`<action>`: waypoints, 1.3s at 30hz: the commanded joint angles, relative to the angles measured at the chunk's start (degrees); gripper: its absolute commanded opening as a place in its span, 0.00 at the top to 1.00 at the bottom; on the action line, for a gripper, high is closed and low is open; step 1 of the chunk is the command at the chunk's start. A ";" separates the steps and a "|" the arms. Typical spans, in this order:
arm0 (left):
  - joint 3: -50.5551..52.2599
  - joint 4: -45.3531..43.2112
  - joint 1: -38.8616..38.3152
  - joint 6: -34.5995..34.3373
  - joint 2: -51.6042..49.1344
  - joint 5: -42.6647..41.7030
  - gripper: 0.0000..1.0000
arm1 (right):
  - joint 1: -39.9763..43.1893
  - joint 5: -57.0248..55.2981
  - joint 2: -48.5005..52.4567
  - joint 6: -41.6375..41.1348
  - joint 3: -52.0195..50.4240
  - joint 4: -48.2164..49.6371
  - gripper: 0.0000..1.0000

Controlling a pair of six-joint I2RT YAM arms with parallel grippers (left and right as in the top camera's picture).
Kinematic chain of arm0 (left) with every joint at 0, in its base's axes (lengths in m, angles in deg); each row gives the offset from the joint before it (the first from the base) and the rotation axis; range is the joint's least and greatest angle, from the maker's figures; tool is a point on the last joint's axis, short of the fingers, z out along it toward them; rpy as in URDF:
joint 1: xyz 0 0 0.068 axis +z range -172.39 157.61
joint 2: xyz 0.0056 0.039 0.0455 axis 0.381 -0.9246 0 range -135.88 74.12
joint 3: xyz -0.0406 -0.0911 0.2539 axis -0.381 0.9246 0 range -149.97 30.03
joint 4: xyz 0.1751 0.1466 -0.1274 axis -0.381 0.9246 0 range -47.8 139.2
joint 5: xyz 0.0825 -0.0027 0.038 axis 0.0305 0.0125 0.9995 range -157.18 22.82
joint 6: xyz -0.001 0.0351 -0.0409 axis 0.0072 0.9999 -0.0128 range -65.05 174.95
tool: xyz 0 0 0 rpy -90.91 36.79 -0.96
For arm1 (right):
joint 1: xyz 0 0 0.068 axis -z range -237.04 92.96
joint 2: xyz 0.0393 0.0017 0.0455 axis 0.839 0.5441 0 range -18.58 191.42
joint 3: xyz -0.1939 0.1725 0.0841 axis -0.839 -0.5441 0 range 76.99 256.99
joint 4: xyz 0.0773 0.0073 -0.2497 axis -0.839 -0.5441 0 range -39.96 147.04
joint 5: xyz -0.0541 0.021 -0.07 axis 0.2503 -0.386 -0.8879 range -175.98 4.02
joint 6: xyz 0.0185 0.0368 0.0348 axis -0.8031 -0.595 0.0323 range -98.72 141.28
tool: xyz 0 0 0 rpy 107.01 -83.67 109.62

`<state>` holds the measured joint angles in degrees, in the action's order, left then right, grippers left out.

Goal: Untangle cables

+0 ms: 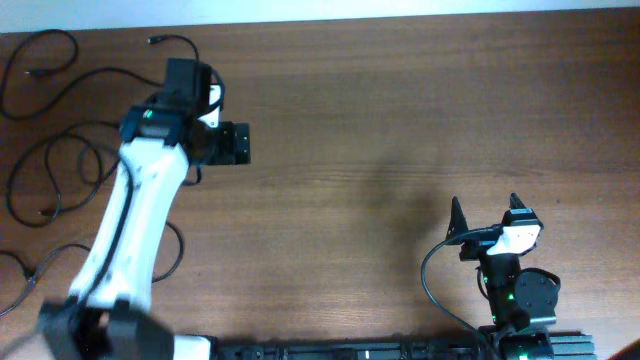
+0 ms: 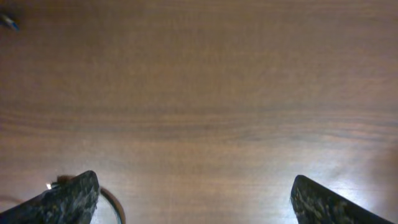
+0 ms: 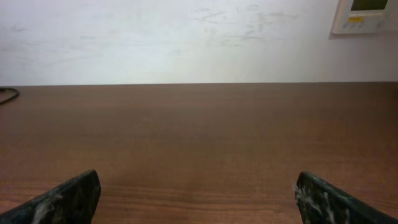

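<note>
Wood table (image 1: 400, 100), white wall (image 3: 186, 37) behind. Cables (image 1: 60, 140) lie in loose loops along table's left side, strands mostly apart, one running under left arm (image 1: 130, 220). Left gripper (image 2: 194, 196) over bare wood just right of cables, fingers spread wide, gripping nothing; cable curve beside one finger. Right gripper (image 1: 486, 208) at near right, well apart from cables, likewise spread wide, gripping nothing.

Soft even light; faint glare on table (image 2: 348, 177) — near fingers (image 2: 68, 199) blurred.
</note>
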<state>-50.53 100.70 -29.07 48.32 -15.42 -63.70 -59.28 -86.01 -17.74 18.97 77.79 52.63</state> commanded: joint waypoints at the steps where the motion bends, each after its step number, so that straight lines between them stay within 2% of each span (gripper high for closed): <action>1: 12.31 -5.14 0.09 0.72 11.37 0.85 0.01 | -0.26 -0.66 -0.59 0.59 -0.48 -0.22 0.03; 4: 29.18 -6.58 0.07 0.72 28.41 0.83 0.01 | -0.26 -0.66 -0.59 0.59 -0.48 -0.22 0.02; 7: 39.34 -6.36 0.07 0.70 46.95 0.85 0.01 | -0.26 -0.66 -0.59 0.59 -0.48 -0.22 0.03; 9: 42.60 -6.34 0.07 0.76 57.94 3.19 0.02 | -0.26 -0.66 -0.59 0.59 -0.48 -0.22 0.02; 12: 44.74 -6.43 0.07 1.16 67.58 5.33 0.01 | -0.26 -0.66 -0.59 0.59 -0.48 -0.22 0.02; 15: 47.63 -8.13 0.20 1.20 70.51 5.75 0.02 | -0.26 -0.66 -0.59 0.59 -0.48 -0.22 0.03; 20: 59.12 -20.02 0.24 1.18 77.42 6.69 0.02 | -0.26 -0.66 -0.59 0.59 -0.48 -0.22 0.02; 28: 78.77 -52.46 1.86 1.18 86.64 6.45 0.02 | -0.26 -0.66 -0.59 0.59 -0.48 -0.22 0.02; 29: 79.78 -54.42 1.86 1.18 87.54 6.45 0.02 | -0.26 -0.66 -0.59 0.59 -0.48 -0.22 0.03; 31: 80.06 -55.10 1.86 1.29 89.05 6.45 0.02 | -0.26 -0.66 -0.59 0.59 -0.48 -0.22 0.03; 35: 80.06 -57.66 1.86 7.56 89.29 6.43 0.02 | -0.26 -0.66 -0.59 0.59 -0.48 -0.22 0.02; 39: 80.06 -54.69 1.86 8.15 89.26 5.73 0.02 | -0.26 -0.66 -0.59 0.59 -0.48 -0.22 0.02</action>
<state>29.14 45.82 -27.56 54.44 73.32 -57.49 -59.32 -86.17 -17.94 19.56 77.77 52.61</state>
